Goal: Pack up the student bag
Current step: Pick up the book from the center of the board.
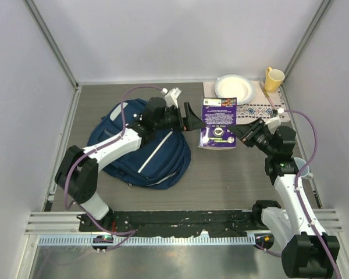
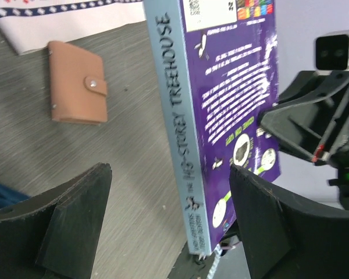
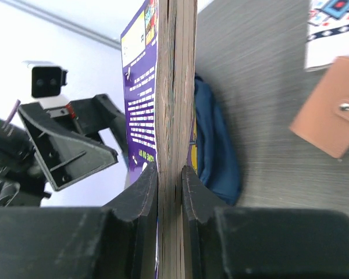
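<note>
The right gripper [image 3: 170, 171] clamps the purple book [image 1: 218, 122]. The left gripper [image 1: 189, 118] stands released beside it, with the student bag [image 1: 171, 160] lying to its near-left.

Robot lab, white-panelled enclosure [image 1: 163, 35], aluminium rail [image 1: 52, 221]

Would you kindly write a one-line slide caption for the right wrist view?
Right gripper clamps the purple book by its page edge, with the open left gripper and navy student bag behind.
</note>
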`<act>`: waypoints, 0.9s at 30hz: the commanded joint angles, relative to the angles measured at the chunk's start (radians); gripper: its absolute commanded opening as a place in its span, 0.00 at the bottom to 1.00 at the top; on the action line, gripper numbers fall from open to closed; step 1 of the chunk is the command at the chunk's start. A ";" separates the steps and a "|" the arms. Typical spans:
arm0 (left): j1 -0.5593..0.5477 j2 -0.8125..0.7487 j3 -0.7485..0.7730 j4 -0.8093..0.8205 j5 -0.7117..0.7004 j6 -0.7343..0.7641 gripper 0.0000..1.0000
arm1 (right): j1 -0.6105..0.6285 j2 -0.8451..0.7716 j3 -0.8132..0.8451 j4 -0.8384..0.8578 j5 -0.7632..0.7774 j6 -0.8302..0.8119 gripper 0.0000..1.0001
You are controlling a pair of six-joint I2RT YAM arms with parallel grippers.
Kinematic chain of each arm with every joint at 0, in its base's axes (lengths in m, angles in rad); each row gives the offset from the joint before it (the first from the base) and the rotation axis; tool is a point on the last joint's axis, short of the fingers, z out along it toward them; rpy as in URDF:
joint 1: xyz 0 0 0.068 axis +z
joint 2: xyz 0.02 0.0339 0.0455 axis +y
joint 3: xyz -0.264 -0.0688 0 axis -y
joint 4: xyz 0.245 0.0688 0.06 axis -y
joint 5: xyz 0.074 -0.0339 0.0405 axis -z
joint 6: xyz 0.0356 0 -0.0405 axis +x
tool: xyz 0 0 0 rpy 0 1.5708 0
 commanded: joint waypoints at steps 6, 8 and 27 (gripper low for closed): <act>0.012 0.014 0.001 0.362 0.127 -0.180 0.86 | 0.041 0.053 0.000 0.326 -0.190 0.091 0.01; 0.012 0.026 -0.004 0.399 0.147 -0.195 0.84 | 0.047 0.059 -0.020 0.361 -0.216 0.111 0.01; 0.043 -0.044 -0.051 0.237 0.086 -0.095 0.00 | 0.047 0.151 0.026 0.194 -0.123 -0.036 0.70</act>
